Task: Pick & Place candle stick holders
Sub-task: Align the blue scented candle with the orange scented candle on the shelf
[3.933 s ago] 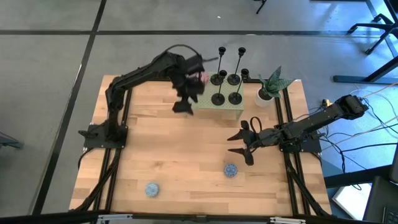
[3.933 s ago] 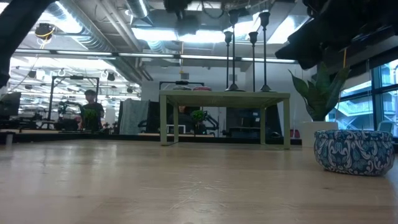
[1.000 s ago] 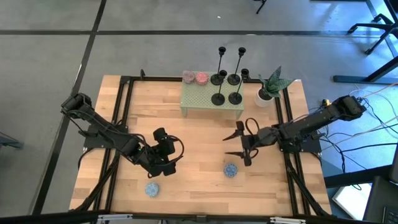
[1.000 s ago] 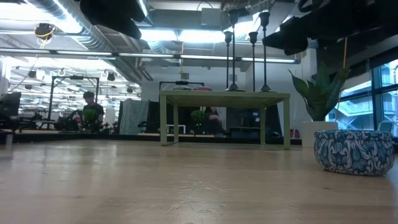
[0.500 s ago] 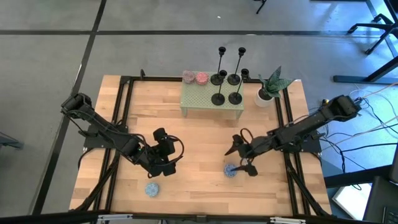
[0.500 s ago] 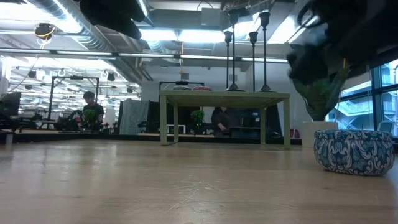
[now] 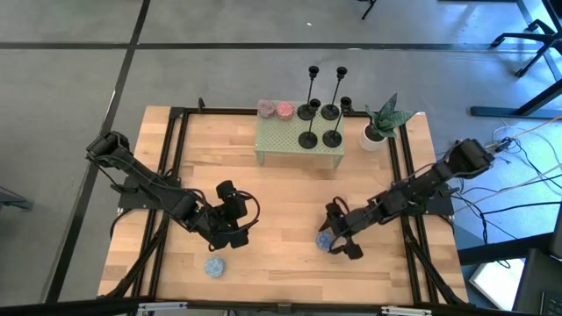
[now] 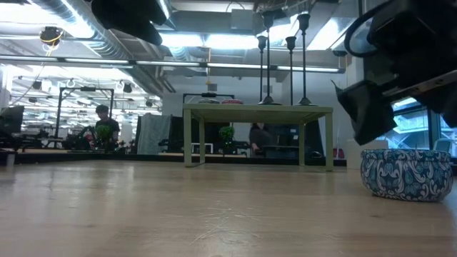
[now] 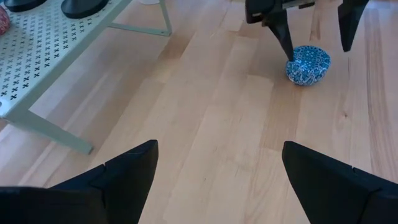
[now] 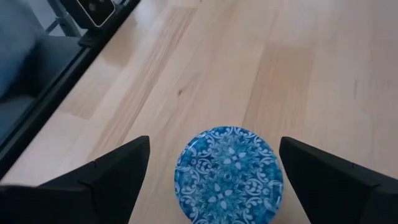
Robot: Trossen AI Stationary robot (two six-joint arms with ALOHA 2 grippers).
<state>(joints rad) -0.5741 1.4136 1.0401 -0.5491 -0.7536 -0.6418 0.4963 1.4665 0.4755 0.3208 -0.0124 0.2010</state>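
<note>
- Candle stick holders (image 7: pixel 320 110): four black holders standing upright in a tight group on the right half of the pale green perforated stand (image 7: pixel 279 140) at the far side of the wooden table (image 7: pixel 272 197). Two are at the back and two in front. In the low view, stems and top cups rise above the stand top (image 8: pixel 289 43). No gripper touches them.
- Pink discs (image 7: pixel 276 110): two small round speckled discs side by side on the far left corner of the stand.
- Potted plant (image 7: pixel 380 123): in a white pot just to the right of the stand, on the table.
- Right gripper (image 7: pixel 336 239): low over the near right part of the table, fingers spread to either side of a blue patterned disc (image 10: pixel 229 175). The right wrist view shows one finger (image 10: pixel 102 174) on each side of the disc, with a gap between finger and disc.
- Left gripper (image 7: pixel 230 230): waiting above the near left part of the table, well apart from the stand. Its fingers (image 9: pixel 121 177) are spread wide and hold nothing.
- Second blue disc (image 7: pixel 215 266): lying on the table near the front edge, just in front of the left gripper.
- Background: a person (image 8: pixel 104 128) stands in the room beyond the table.
</note>
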